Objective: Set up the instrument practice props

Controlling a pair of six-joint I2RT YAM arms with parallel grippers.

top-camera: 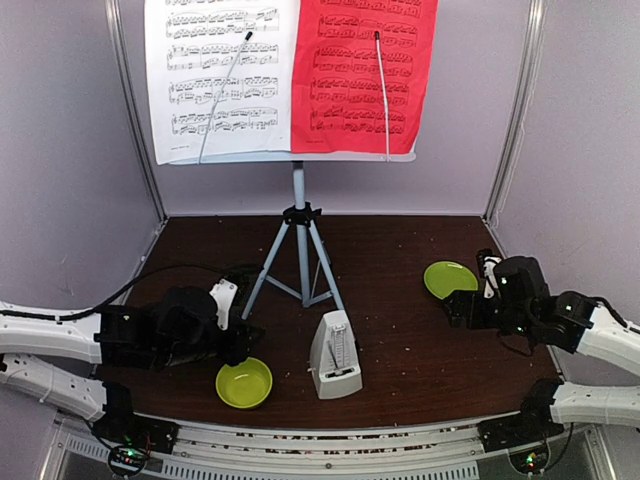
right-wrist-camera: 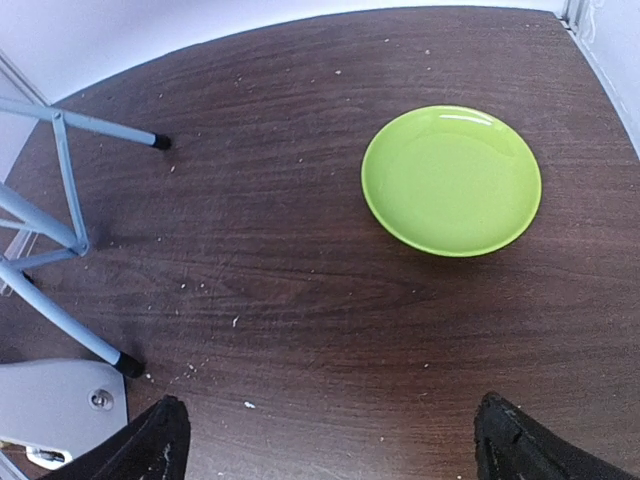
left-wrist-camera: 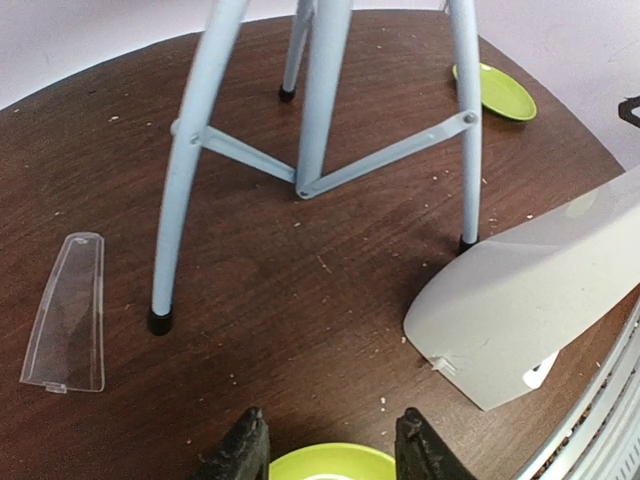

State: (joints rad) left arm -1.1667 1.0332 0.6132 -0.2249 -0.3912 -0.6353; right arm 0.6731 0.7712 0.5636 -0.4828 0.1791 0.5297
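Note:
The music stand [top-camera: 299,215] stands on grey tripod legs [left-wrist-camera: 318,100] at the table's middle back. A white sheet-music page [top-camera: 222,75] and a red one [top-camera: 365,75] rest on it, each under a thin clip arm. The cream metronome [top-camera: 335,368] stands upright near the front, right of the tripod; it also shows as a metronome [left-wrist-camera: 530,310] side and a metronome [right-wrist-camera: 55,405] corner. My left gripper [top-camera: 238,345] hovers with its jaws partly open over the far rim of a lime-green bowl [left-wrist-camera: 332,463]. My right gripper [right-wrist-camera: 340,445] is wide open over bare table, short of the lime-green plate [right-wrist-camera: 450,180].
The bowl [top-camera: 244,383] sits at the front, left of the metronome. The plate [top-camera: 450,279] lies at the right. A clear plastic strip [left-wrist-camera: 65,315] lies flat left of the tripod foot [left-wrist-camera: 159,320]. Grey walls close in the table on three sides. Crumbs dot the dark wood.

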